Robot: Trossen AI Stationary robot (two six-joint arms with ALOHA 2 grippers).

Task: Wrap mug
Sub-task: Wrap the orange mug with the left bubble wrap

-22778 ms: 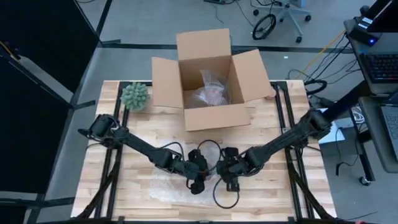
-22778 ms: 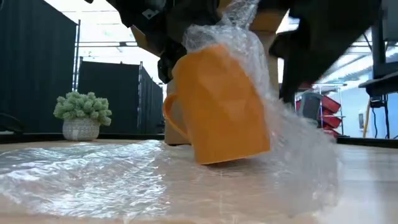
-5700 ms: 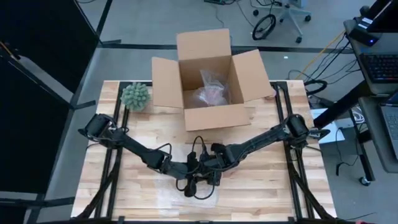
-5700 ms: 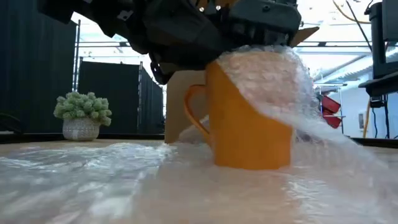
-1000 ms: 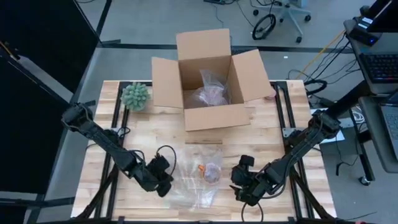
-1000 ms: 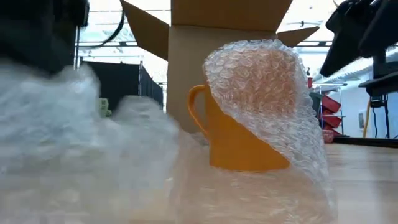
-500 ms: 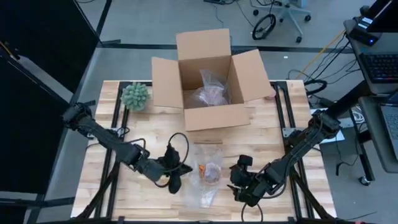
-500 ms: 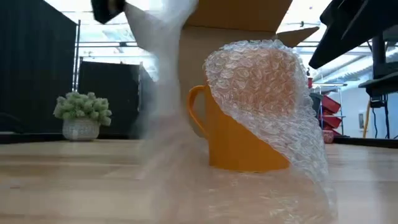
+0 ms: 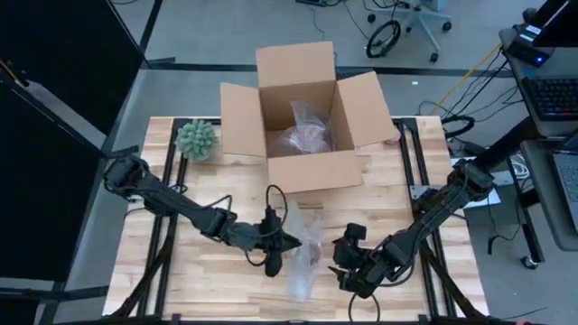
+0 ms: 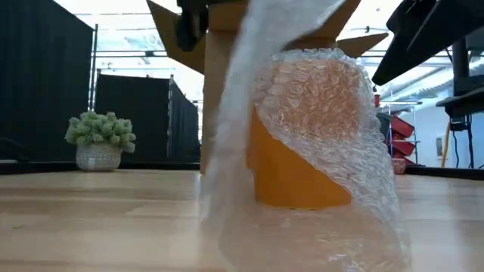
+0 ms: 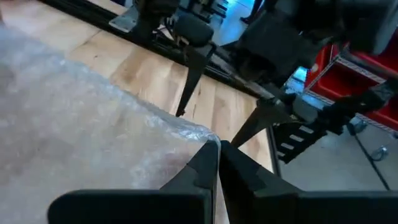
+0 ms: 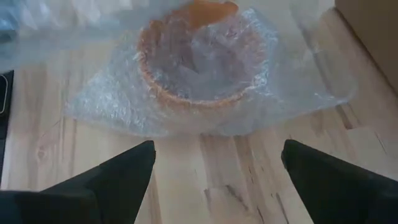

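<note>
Bubble wrap [image 9: 301, 262], pinched tight by the left gripper [image 9: 287, 242], should go slowly over the orange mug [image 10: 296, 175] mid-table, while the right gripper [image 9: 343, 263] waits at its three o'clock, fingers spread wide.

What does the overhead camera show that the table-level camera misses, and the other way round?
Only the overhead view shows both arms whole: the left claw pinching the bubble wrap up beside the mug, the right claw open and clear of it, and the bagged item inside the cardboard box.

Only the table-level view shows the mug's orange side standing upright, wrap draped over its top, and the room behind.

Both show the wrap, the box, the potted plant and the wooden table.
</note>
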